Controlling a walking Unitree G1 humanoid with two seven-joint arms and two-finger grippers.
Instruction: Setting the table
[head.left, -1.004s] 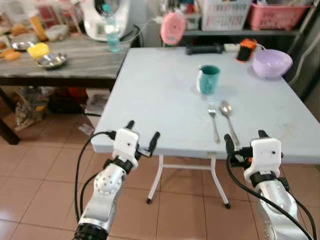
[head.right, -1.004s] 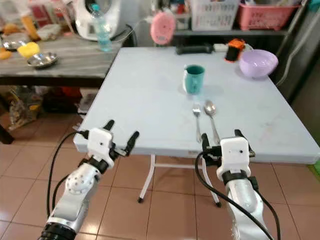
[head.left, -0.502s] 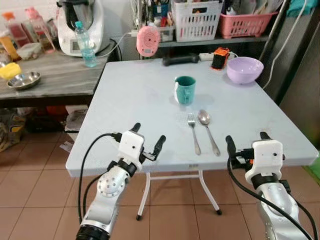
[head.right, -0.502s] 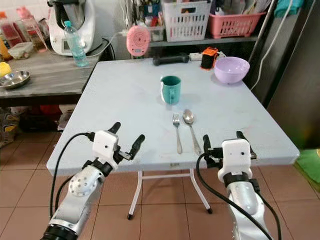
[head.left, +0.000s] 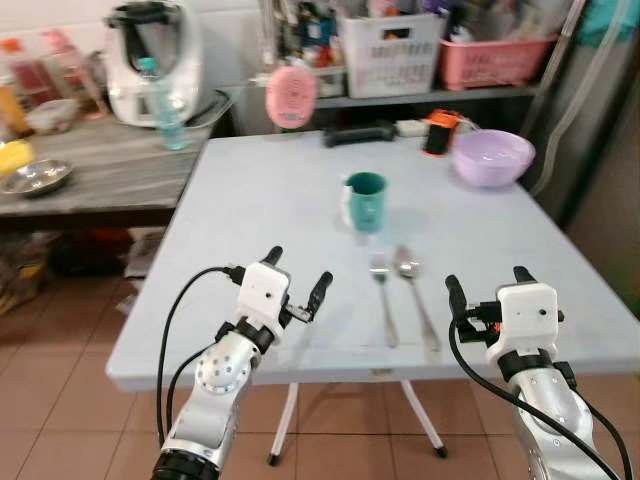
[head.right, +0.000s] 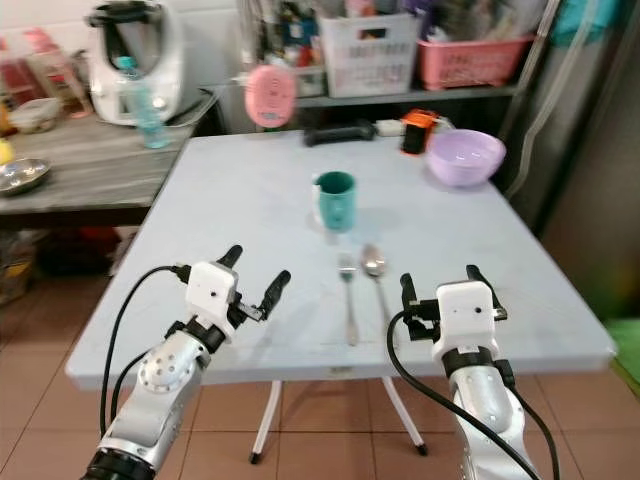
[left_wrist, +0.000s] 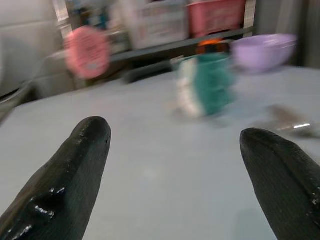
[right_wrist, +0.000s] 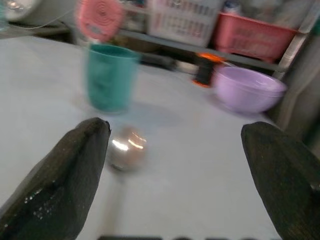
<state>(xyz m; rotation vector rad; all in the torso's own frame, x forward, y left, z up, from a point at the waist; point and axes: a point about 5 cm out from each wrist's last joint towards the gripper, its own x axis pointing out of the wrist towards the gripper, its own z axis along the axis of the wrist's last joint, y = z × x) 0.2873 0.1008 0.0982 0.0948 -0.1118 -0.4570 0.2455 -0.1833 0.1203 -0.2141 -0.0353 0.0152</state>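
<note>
- The table (head.left: 280, 200) is not yet set: a fork (head.left: 382, 300) and a spoon (head.left: 412, 290) lie side by side near its front edge, with a teal mug (head.left: 365, 200) standing just behind them.
- A purple bowl (head.left: 492, 157) sits at the far right corner, well apart from the cutlery; it probably belongs at the place setting.
- The left gripper (head.left: 296, 272) hovers over the front edge, left of the fork, fingers spread wide and holding nothing.
- The right gripper (head.left: 483, 283) hangs just right of the spoon, also wide open and empty.
- Judged from this, no items are placed yet and the cutlery and bowl remain.
</note>
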